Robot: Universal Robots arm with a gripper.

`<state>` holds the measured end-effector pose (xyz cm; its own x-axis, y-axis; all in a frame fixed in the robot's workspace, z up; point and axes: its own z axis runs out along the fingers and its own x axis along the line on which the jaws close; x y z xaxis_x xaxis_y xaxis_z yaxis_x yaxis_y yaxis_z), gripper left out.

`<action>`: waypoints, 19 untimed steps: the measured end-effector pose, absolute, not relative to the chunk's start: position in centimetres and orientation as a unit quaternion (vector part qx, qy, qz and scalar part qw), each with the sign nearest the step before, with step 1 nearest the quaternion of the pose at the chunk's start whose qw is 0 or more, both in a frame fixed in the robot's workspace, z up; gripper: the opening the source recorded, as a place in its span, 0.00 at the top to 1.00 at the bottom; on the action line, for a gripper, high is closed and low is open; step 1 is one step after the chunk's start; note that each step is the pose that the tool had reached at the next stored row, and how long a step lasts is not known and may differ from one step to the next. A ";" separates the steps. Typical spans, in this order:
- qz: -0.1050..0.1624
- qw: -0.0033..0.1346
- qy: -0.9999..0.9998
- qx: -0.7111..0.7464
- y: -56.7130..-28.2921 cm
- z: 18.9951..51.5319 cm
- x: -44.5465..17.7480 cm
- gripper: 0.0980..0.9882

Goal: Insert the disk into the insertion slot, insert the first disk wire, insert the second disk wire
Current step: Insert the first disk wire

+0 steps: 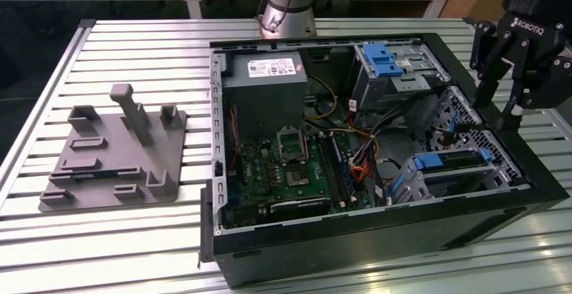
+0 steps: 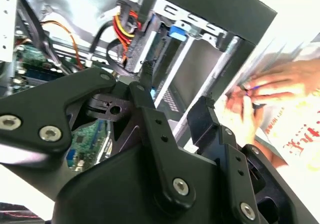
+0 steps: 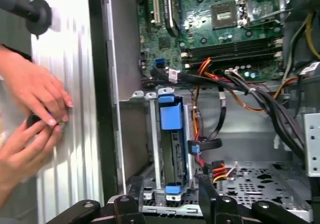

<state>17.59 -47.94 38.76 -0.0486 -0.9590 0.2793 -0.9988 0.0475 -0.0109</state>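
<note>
The disk (image 1: 451, 162), silver in a bright blue bracket, sits inside the insertion slot (image 1: 409, 181), a grey perforated cage at the case's near corner on the exterior view's right. The first wrist view shows the disk (image 3: 172, 144) standing on edge between the insertion slot's posts (image 3: 152, 134). A blue-ended wire (image 3: 196, 148) and a red, yellow and black wire plug (image 3: 218, 169) lie loose beside it. My gripper (image 1: 496, 116) hangs open above the case's edge, over the cage, with nothing between its fingers (image 3: 135, 190). In the second wrist view the gripper (image 2: 175, 97) frames the cage.
A person's hands (image 3: 35, 104) work on the slatted table just outside the case wall, also in the second wrist view as hands (image 2: 270, 87). A taller cage with a blue latch (image 1: 384, 59), the power supply (image 1: 264, 93) and the motherboard (image 1: 295, 167) occupy the case. A grey fixture plate (image 1: 116, 153) lies on the exterior view's left.
</note>
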 end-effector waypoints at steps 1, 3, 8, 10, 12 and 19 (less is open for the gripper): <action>0.103 0.100 -0.717 0.682 -47.8 38.6 17.6 0.48; 0.103 0.100 -0.717 0.682 -47.8 38.3 17.6 0.48; 0.103 0.100 -0.717 0.682 -47.5 37.4 17.6 0.48; 0.104 0.100 -0.717 0.682 -46.8 37.0 17.6 0.48; 0.105 0.102 -0.716 0.682 -46.2 36.7 17.6 0.48; 0.112 0.109 -0.715 0.681 -45.8 35.7 17.6 0.65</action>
<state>17.64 -45.78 35.67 -0.0487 -0.9502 0.3078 -0.9988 0.0472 -0.0123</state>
